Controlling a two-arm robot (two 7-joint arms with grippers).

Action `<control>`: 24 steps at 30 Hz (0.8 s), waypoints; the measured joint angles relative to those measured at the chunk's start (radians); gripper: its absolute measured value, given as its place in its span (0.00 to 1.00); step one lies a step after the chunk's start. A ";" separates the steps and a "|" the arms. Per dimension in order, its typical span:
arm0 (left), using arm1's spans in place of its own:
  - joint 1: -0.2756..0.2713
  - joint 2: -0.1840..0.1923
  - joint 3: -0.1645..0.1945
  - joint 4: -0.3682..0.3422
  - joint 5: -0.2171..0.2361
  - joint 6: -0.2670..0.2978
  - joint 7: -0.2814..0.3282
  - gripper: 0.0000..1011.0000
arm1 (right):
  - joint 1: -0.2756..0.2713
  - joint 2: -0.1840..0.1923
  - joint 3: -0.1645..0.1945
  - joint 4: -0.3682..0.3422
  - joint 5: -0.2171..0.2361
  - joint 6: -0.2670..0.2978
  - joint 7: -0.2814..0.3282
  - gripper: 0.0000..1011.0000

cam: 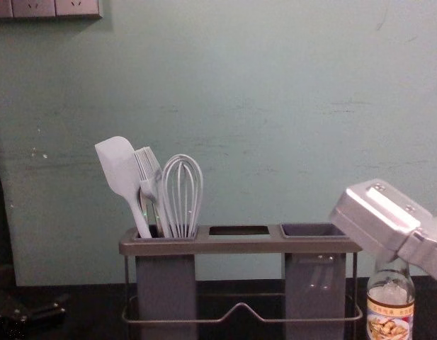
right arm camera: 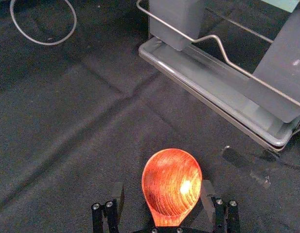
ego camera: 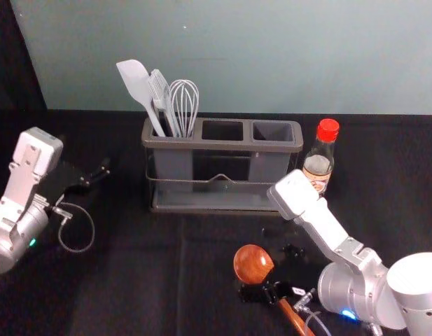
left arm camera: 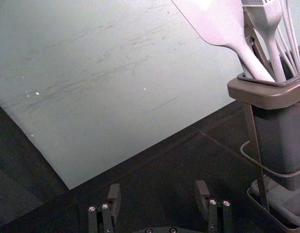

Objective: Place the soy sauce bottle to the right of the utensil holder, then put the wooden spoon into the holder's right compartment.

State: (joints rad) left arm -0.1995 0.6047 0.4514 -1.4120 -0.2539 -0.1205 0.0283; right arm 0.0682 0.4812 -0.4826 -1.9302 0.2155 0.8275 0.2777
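The right gripper (ego camera: 272, 288) is over the wooden spoon (ego camera: 253, 264) in front of the holder. In the right wrist view the right gripper (right arm camera: 162, 188) stands open, its fingers on either side of the spoon bowl (right arm camera: 172, 182), with gaps between. The soy sauce bottle (ego camera: 318, 162), red-capped, stands upright just right of the utensil holder (ego camera: 216, 145); the right arm partly covers it. In the chest view the holder's right compartment (cam: 315, 283) has nothing sticking out. The left gripper (ego camera: 96, 176) is idle left of the holder; in its wrist view the left gripper (left arm camera: 158, 188) is open.
A spatula (ego camera: 135, 82), a brush (ego camera: 159, 91) and a whisk (ego camera: 184, 101) stand in the holder's left compartment. A small dark glossy item (right arm camera: 244, 165) lies on the black cloth between spoon and holder. A pale wall (cam: 275, 106) rises behind.
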 joint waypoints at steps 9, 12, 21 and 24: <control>0.000 0.000 0.000 0.000 0.000 0.000 0.000 0.99 | -0.008 -0.026 -0.004 0.005 -0.038 0.012 -0.017 0.99; 0.000 0.000 0.000 0.000 0.000 0.000 0.000 0.99 | -0.008 -0.034 -0.001 0.013 -0.044 0.013 -0.016 0.99; 0.000 0.000 0.000 0.000 0.000 0.000 0.000 0.99 | -0.006 -0.066 0.010 0.045 -0.057 0.010 -0.008 0.99; 0.000 0.000 0.000 0.000 0.000 0.000 0.000 0.99 | -0.007 -0.074 0.016 0.053 -0.059 0.007 -0.007 0.99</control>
State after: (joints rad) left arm -0.1995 0.6046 0.4513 -1.4120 -0.2539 -0.1205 0.0283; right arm 0.0607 0.4076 -0.4668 -1.8777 0.1567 0.8347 0.2711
